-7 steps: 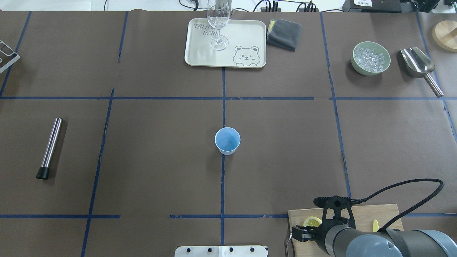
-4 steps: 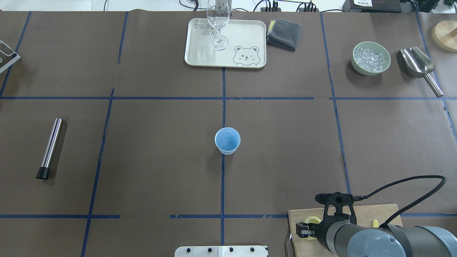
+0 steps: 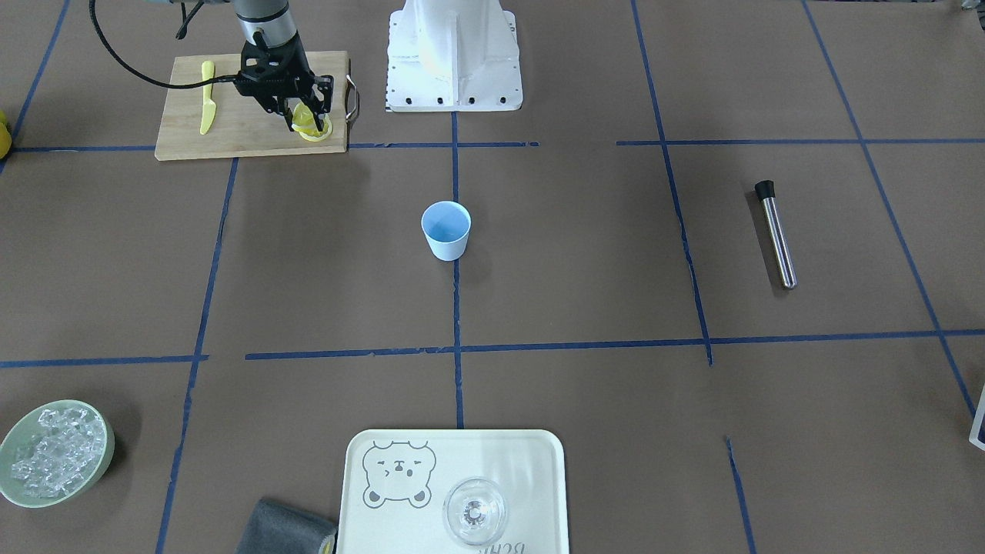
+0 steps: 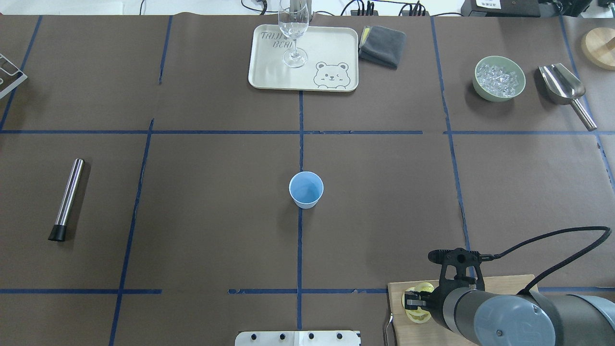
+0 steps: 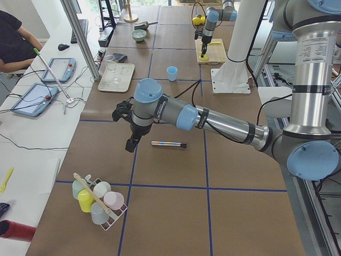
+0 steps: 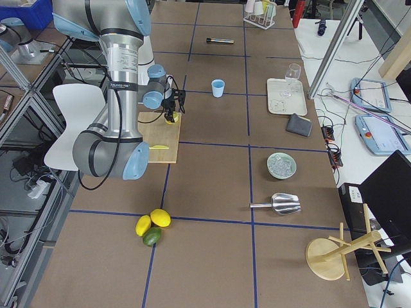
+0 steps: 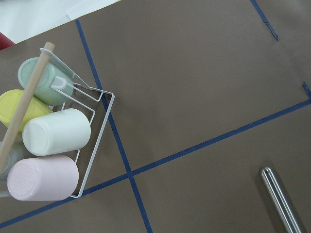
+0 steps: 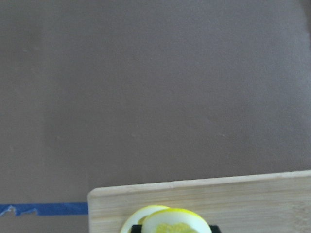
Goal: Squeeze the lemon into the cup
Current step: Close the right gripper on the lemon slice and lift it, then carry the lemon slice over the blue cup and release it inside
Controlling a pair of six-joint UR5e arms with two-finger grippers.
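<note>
Your right gripper (image 3: 300,114) stands over the corner of the cutting board (image 3: 246,127) that lies nearest the cup. Its jaws are drawn in close on the lemon (image 3: 306,118), pinched on edge and tilted just above the wood. A second slice (image 3: 316,136) lies flat on the board right under the fingertips. You cannot tell from these views whether the two slices touch.

Treat the lemon as light, soft and wet. The rind is the only firm part, so you want the pads pressing on the rind at opposite edges. A hold on the flesh alone would likely tear or slip. The slice is thin, so it may fold rather than give juice, and a wet rind could slide out on the way. Judge the grip before you travel.

The cup (image 3: 446,229) stands upright, well apart from the gripper, out ahead of it and toward the robot's left. It looks small and light, so a knock from the fingers could tip it. Come in above the mouth, not from the side.

The board's metal handle (image 3: 352,96) sits near the gripper on the cup's side, so lift over it. The knife (image 3: 205,96) lies on the board on the gripper's other side, out of the way. Your left gripper (image 5: 129,145) hangs far off near a metal rod (image 5: 168,144), and it is open.
</note>
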